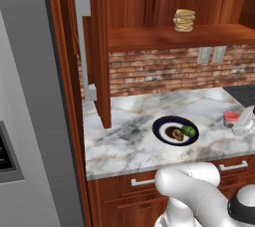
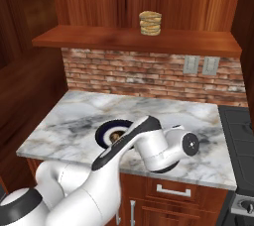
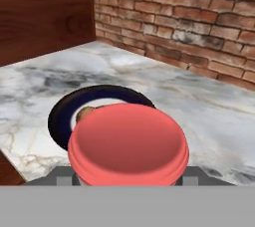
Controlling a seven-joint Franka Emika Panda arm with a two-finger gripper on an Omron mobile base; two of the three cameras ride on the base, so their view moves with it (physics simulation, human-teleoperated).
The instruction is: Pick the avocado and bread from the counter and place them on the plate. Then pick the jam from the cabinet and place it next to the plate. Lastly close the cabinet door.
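The jam [image 3: 128, 144] sits between the two prongs of the pincer [image 3: 128, 178], which is clamped on it at the jar's sides; in the hand view the pinkish-red jar looms large right in front of the camera. In the left base view the jar [image 1: 230, 118] is at the right edge of the worktop [image 1: 134, 141], next to the white hand, to the right of the plate [image 1: 175, 130] and apart from it. Whether the jar's base is touching the marble or held just above it is hard to tell (the hand covers its lower part).

The plate lies near the front middle of the worktop, and on it are the bread [image 1: 175, 133] and the avocado [image 1: 189, 131], side by side and touching, with the bread to the left. In the right base view the arm's forearm crosses over most of the plate [image 2: 105, 133].

The cabinet door [image 1: 92, 47] stands swung open, its edge toward the camera, its long silver handle [image 1: 84, 47] facing left. A stack of tan discs [image 1: 184, 20] rests on the wooden shelf [image 1: 179, 37] above the brick wall [image 1: 159, 69].
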